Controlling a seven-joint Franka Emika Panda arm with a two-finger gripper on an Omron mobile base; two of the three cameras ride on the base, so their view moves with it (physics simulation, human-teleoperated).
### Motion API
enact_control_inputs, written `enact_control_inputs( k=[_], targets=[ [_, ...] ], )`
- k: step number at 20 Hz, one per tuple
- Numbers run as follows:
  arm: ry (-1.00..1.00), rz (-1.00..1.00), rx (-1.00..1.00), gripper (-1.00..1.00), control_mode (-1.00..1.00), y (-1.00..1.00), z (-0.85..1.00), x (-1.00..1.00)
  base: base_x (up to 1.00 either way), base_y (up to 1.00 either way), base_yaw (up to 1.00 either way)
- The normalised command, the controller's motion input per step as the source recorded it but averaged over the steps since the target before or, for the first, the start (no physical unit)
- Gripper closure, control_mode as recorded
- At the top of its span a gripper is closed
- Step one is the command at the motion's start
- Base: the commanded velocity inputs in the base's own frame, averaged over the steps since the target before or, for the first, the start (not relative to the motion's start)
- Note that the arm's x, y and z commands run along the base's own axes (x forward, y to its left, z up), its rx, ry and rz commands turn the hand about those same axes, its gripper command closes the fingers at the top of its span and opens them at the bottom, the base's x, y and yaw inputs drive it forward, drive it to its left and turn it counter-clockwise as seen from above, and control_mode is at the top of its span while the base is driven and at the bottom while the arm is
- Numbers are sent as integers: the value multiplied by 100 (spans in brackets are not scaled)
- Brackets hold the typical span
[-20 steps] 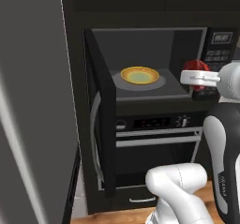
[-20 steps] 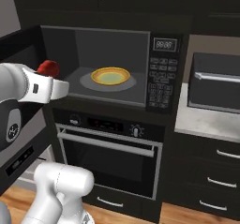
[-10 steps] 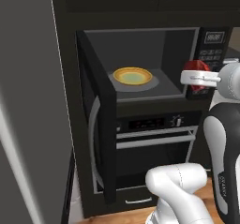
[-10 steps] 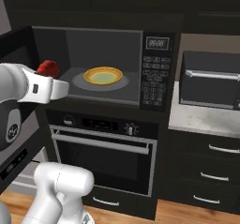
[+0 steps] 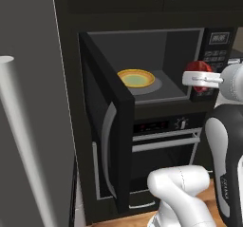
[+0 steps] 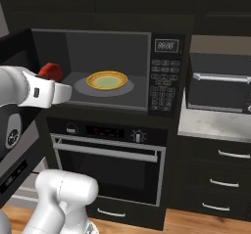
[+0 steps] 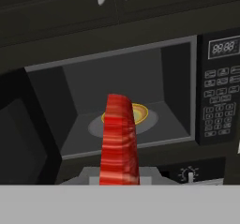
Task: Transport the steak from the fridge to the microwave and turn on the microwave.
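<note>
My gripper [image 5: 194, 79] is shut on the steak [image 5: 198, 72], a small red piece of meat held upright in front of the open microwave [image 5: 156, 50]. Seen from the right, the steak [image 6: 50, 71] hangs at the left of the cavity opening, level with the yellow plate [image 6: 107, 80] on the turntable. Looking along the hand, the steak [image 7: 121, 141] stands on edge before the plate [image 7: 139, 112], outside the cavity. The microwave door [image 5: 102, 126] is swung wide to the left. Its keypad [image 6: 164, 83] is at the right. The grey fridge [image 5: 28, 79] rises at the far left.
A black oven [image 6: 108, 150] with a horizontal bar handle sits under the microwave. A small dark appliance [image 6: 220, 86] stands on the grey counter [image 6: 211, 125] at the right, over drawers. The fridge's long silver handle [image 5: 21, 145] is close at the left.
The whole picture has shifted a little to the left, so the base has moved. The arm keeps the same pose with the steak in the gripper.
</note>
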Motion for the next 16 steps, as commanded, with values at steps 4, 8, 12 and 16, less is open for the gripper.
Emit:
enact_control_inputs(
  k=[4,8,12,16],
  targets=[
    [0,0,0,100,100,0,0,0,20,17,0],
    [0,0,0,100,100,0,0,0,21,8,0],
    [0,0,0,100,100,0,0,0,2,0,0],
    [0,0,0,100,100,0,0,0,0,0,0]
  ],
)
